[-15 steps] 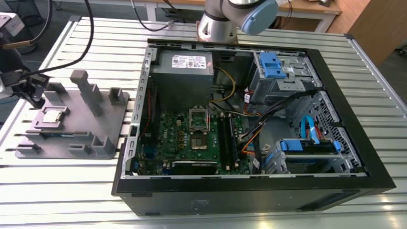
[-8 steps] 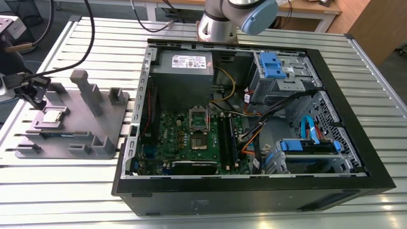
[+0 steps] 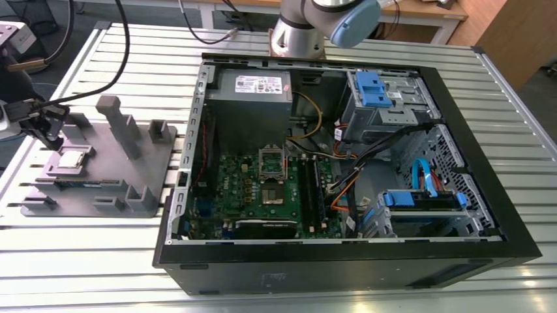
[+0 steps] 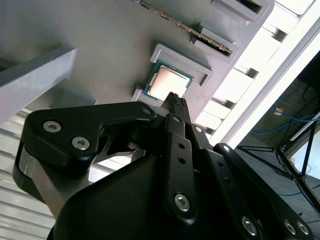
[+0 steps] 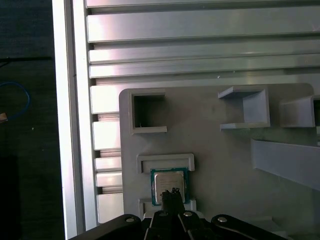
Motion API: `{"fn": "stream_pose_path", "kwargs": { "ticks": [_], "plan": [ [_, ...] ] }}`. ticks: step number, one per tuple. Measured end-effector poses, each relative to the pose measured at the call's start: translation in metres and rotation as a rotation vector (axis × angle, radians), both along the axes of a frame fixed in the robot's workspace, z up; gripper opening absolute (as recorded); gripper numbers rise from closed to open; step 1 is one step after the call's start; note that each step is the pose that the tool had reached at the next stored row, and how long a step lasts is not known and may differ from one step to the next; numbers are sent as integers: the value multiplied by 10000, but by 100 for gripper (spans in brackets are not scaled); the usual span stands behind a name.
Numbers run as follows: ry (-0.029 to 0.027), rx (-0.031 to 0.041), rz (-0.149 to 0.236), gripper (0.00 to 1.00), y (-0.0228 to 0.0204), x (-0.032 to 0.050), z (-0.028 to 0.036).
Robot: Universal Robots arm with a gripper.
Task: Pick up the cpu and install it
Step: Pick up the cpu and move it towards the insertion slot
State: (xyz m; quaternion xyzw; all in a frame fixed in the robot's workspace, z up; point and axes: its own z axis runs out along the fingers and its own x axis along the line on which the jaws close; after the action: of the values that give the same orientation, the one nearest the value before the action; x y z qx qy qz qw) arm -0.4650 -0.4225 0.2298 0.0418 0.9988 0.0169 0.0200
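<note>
The cpu (image 5: 169,184) is a small square chip with a pale metal top and a green rim. It lies flat in a walled pocket of the gray fixture plate (image 5: 220,155). In both wrist views my gripper (image 5: 172,192) hangs just above the chip's near edge, its black fingers pressed together and holding nothing. The second wrist view has the cpu (image 4: 167,82) right past the gripper (image 4: 176,98). In the exterior view the gripper (image 3: 52,140) hovers at the exterior view's left, over the cpu (image 3: 73,158) on the fixture plate (image 3: 130,173).
An open computer case (image 3: 348,257) fills the middle, with a green motherboard (image 3: 239,189) and its dark metal-framed socket (image 3: 271,166). Upright gray fixture blocks (image 3: 117,124) rise beside the chip. The slatted aluminium table (image 3: 78,261) ends just past the fixture.
</note>
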Motion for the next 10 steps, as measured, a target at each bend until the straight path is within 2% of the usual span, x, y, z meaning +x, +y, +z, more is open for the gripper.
{"fn": "stream_pose_path", "kwargs": {
  "ticks": [4,5,6,8,9,10],
  "plan": [
    [0,0,0,11,0,0,0],
    [-1,0,0,16,0,0,0],
    [0,0,0,16,0,0,-1],
    [0,0,0,29,0,0,-1],
    [0,0,0,29,0,0,-1],
    [0,0,0,35,0,0,-1]
  ]
}}
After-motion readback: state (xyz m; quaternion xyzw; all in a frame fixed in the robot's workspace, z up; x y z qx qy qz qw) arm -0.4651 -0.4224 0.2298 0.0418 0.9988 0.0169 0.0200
